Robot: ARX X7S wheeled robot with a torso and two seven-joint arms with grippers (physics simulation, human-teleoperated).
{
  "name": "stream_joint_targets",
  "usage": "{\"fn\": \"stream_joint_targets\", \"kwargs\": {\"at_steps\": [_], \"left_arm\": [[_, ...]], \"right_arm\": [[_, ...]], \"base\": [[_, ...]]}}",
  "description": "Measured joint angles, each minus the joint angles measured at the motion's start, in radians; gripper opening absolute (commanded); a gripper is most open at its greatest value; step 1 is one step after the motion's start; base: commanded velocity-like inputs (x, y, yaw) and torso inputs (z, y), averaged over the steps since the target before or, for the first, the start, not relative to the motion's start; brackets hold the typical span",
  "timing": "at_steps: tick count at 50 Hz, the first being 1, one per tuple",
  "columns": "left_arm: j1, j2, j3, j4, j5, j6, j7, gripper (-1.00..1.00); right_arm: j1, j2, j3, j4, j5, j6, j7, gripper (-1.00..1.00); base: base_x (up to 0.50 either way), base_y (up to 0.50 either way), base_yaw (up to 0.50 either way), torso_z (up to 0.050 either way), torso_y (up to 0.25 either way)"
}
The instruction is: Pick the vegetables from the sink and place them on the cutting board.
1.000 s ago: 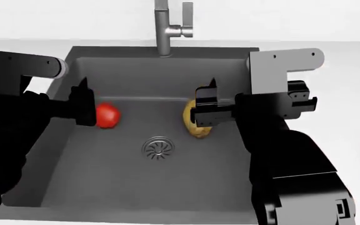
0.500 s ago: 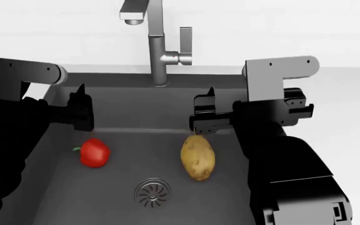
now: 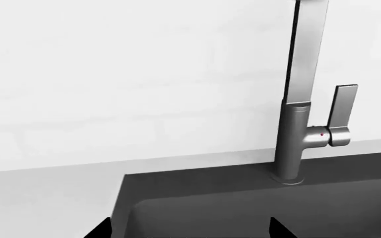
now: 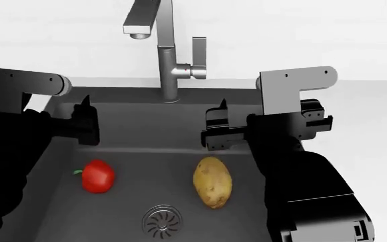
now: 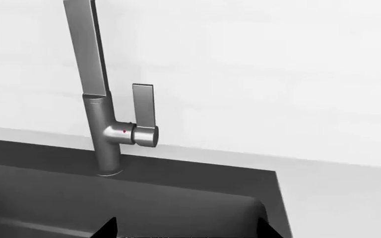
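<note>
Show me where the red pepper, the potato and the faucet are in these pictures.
red pepper (image 4: 98,176), head view, middle of its red body.
potato (image 4: 212,182), head view, middle of its speckled skin.
faucet (image 4: 167,70), head view, on its upright steel column.

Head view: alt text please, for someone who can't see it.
A red bell pepper and a potato lie apart in the dark sink, drain below them. Both empty grippers, left and right, hover above; faucet behind.

Both claws (image 4: 86,123) (image 4: 213,132) raised, seemingly open
</note>
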Motion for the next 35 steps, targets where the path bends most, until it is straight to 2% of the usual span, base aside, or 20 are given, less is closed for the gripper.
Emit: {"fn": "stream_joint_targets", "kwargs": {"at_steps": [7,20,35], "left_arm": [[0.002,-0.001,0.003,-0.008,0.000,0.007,-0.001,1.00],[0.004,-0.005,0.007,-0.020,-0.002,0.017,-0.001,1.00],[0.012,-0.011,0.010,-0.019,-0.008,0.026,-0.001,1.00]], "right_arm": [[-0.002,0.001,-0.007,0.006,0.002,-0.003,-0.003,1.00],[-0.008,0.007,-0.028,0.005,0.002,-0.030,-0.021,1.00],[0.002,0.001,-0.055,0.020,0.014,0.035,-0.020,1.00]], "base": [[0.00,0.00,0.00,0.000,0.000],[0.39,0.00,0.00,0.000,0.001],[0.01,0.00,0.00,0.000,0.000]]}}
